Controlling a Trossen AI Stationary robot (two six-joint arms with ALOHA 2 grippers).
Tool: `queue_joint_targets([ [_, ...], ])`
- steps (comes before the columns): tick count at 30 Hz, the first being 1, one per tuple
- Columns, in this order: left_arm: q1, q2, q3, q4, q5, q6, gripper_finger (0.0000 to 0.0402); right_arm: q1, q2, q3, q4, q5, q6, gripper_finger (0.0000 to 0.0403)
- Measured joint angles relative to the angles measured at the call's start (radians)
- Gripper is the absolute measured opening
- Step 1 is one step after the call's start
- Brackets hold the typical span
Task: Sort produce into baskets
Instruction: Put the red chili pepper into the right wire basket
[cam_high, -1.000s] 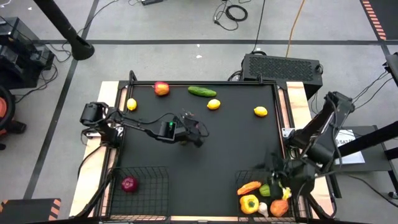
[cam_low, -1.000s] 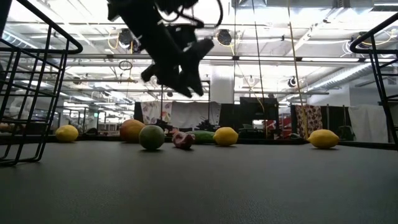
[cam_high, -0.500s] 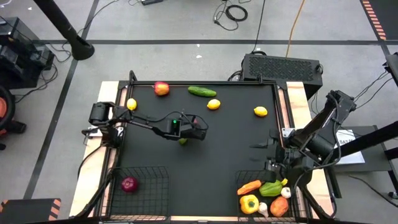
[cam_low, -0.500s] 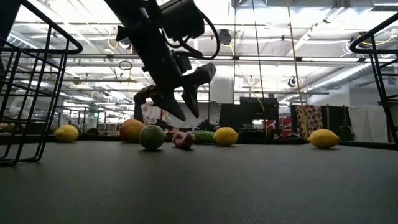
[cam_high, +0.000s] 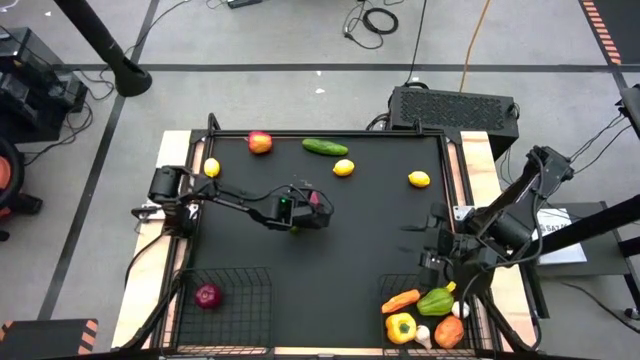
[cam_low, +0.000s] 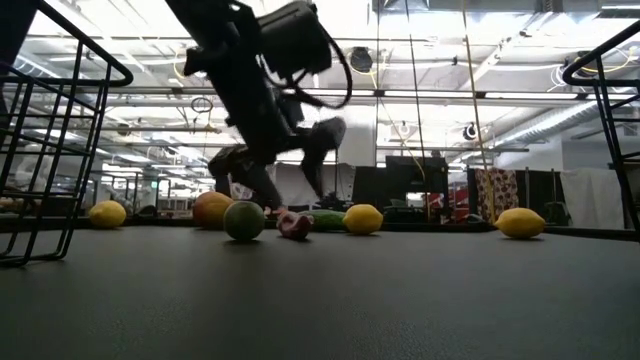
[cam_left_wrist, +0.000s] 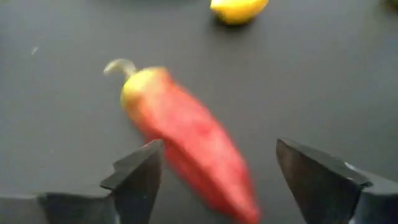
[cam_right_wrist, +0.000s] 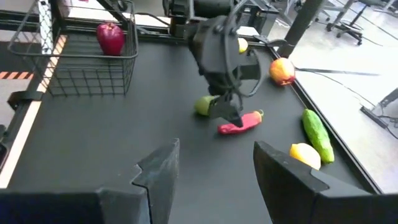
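Straddling a glossy red chili (cam_left_wrist: 189, 146), green-stemmed: left gripper (cam_left_wrist: 214, 171), fingers spread, ungrasping

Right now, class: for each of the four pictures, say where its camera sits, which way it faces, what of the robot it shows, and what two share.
High: overhead, straight down; both arms, left gripper over red chili.
Low: tabletop height, level across; left arm above lime.
Left wrist: past open fingers onto chili.
Right wrist: across table at left arm, onion in basket.
Shared: chili in all four.
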Motion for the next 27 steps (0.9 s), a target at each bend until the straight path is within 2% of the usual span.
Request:
queue_joint_targets([
  [11, -0.003, 0.069, 0.000, 0.009, 0.007, -0.018, 0.0322, -0.003, 0.000, 0.000, 0.008, -0.004, 0.011, 0.0196],
  [19, 0.029, 0.083, -0.001, 0.013, 0.025, 0.093, 0.0322, -0.003, 0.000, 0.000, 0.007, -0.009, 0.025, 0.0196],
  [22, 0.044, 0.083, -0.001, 0.011, 0.027, 0.117, 0.0311, -0.003, 0.000, 0.000, 0.006, -0.011, 0.030, 0.0196],
  [27, 0.069, 0.083, -0.001, 0.012, 0.066, 0.141, 0.0271, -0.003, 0.000, 0.000, 0.006, -0.012, 0.037, 0.0196],
])
